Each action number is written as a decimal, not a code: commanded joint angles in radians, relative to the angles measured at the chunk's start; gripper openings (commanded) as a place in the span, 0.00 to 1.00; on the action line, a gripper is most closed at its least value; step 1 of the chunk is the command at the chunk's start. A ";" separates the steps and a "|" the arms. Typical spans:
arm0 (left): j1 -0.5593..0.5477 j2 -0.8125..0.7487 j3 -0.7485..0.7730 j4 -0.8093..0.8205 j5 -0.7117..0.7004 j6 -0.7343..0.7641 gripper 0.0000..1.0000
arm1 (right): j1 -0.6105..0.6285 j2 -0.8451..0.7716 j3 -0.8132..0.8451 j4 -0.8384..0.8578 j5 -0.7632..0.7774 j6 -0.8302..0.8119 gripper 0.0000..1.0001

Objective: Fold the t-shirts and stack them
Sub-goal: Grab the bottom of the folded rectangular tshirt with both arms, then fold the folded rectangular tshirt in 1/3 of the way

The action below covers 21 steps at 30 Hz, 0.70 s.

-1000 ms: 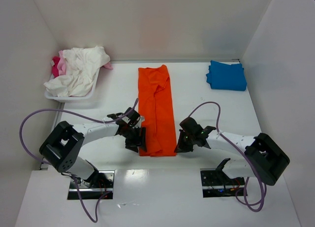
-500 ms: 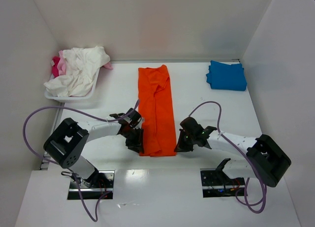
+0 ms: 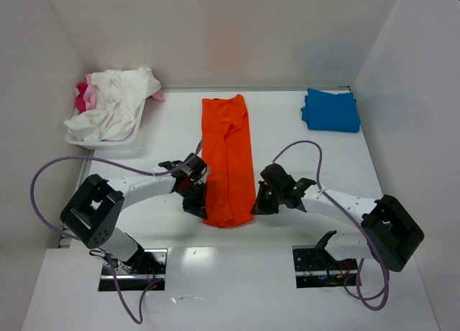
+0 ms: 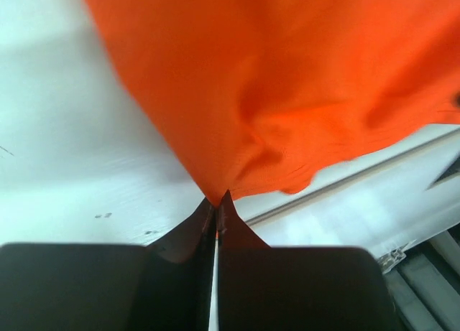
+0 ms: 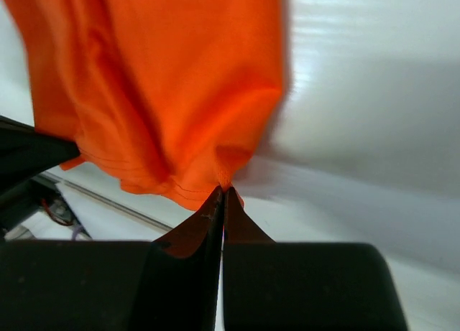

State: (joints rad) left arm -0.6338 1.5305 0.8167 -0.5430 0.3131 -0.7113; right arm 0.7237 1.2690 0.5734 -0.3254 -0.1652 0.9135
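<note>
- Your left gripper [image 4: 216, 202] has its jaws pressed together on the near left corner of the orange t-shirt [image 3: 228, 155]. The cloth fans out from the fingertips in the wrist view, so the pinch looks sound but shallow.
- Your right gripper [image 5: 223, 192] is likewise pinched shut on the near right corner, right at the stitched hem.
- The shirt lies as a long narrow strip down the middle of the table [image 3: 302, 159], already folded lengthwise. Its near end appears raised between the two arms.
- The step in hand looks like the crosswise fold. Raise both corners level and together, carry them towards the far end, and lay the near hem there.
- Hold the grippers as far apart as the strip is wide. Drift inward and the cloth bunches; drift outward and a thin pinch may slip.
- Lift only enough to clear the lower layer, or the whole strip may drag.
- The blue t-shirt [image 3: 330, 110] sits folded at far right, likely the stack's base.
- The white shirt [image 3: 115, 105] and pink shirt [image 3: 81, 98] are heaped in the tray [image 3: 79, 139] at far left.
</note>
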 commanded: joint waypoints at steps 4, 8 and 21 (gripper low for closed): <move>0.068 -0.064 0.177 -0.074 -0.052 0.024 0.00 | -0.133 -0.007 0.165 -0.061 0.017 -0.110 0.00; 0.140 -0.066 0.237 -0.054 -0.052 0.049 0.00 | -0.212 0.024 0.219 -0.070 -0.003 -0.163 0.00; 0.282 0.218 0.499 0.006 0.064 0.186 0.00 | -0.314 0.339 0.502 0.034 -0.071 -0.243 0.00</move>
State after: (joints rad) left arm -0.3796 1.6730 1.2215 -0.5535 0.3213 -0.5884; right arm 0.4159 1.5376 0.9562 -0.3506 -0.2157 0.7135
